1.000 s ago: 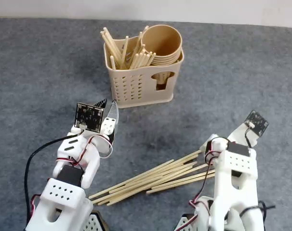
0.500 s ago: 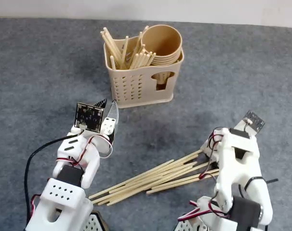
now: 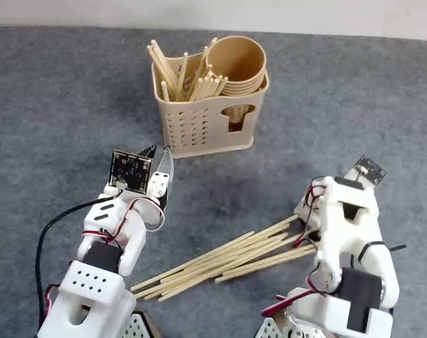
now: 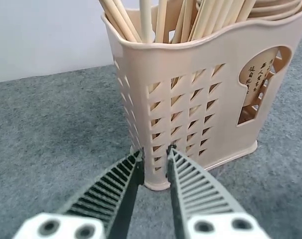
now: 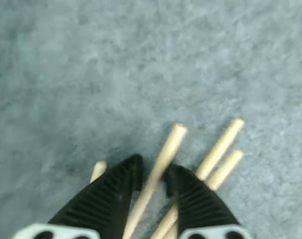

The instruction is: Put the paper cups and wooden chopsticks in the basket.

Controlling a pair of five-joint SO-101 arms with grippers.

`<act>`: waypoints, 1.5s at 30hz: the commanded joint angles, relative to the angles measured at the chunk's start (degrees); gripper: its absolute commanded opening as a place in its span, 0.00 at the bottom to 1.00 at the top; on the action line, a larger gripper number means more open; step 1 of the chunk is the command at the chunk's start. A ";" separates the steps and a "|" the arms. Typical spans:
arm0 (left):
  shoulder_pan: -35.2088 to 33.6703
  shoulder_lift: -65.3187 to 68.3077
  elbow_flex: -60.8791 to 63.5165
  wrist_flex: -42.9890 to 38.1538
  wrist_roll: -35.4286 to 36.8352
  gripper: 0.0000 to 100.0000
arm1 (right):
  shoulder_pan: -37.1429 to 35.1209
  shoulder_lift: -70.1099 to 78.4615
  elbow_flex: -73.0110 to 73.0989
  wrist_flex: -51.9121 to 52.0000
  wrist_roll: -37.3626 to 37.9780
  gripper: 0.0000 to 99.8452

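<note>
Grey cloth (image 3: pixel 58 84) lay under everything, and a beige plastic basket (image 3: pixel 199 130) stood upright on it toward the back. A stack of paper cups (image 3: pixel 238 60) sat in one compartment of the basket, and a bunch of chopsticks (image 3: pixel 182 74) stood on end in the other. More loose chopsticks (image 3: pixel 220 262) lay in a fanned bundle on the cloth, nearer the arms and well apart from the basket. The left gripper (image 4: pixel 153 152) hung just in front of the basket's near corner, its fingers a narrow slit apart and holding nothing. The right gripper (image 5: pixel 152 169) was down at one end of the loose bundle. Its fingers were slightly parted on either side of a single stick (image 5: pixel 163 154), which touched one finger while a thin gap showed at the other.
</note>
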 commanded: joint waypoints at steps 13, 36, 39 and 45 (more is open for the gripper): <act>1.10 -1.27 -0.57 0.18 0.35 0.09 | 0.40 -12.79 -13.41 20.70 -0.62 0.01; -0.04 -1.89 -1.63 0.09 0.26 0.09 | 0.22 -31.60 -35.38 31.08 3.78 0.01; -2.86 -1.89 0.40 0.00 0.26 0.09 | -1.71 -31.34 -41.27 31.08 3.87 0.01; -11.82 -1.89 3.82 -0.09 0.62 0.09 | -8.40 -31.60 -50.33 29.41 3.87 0.01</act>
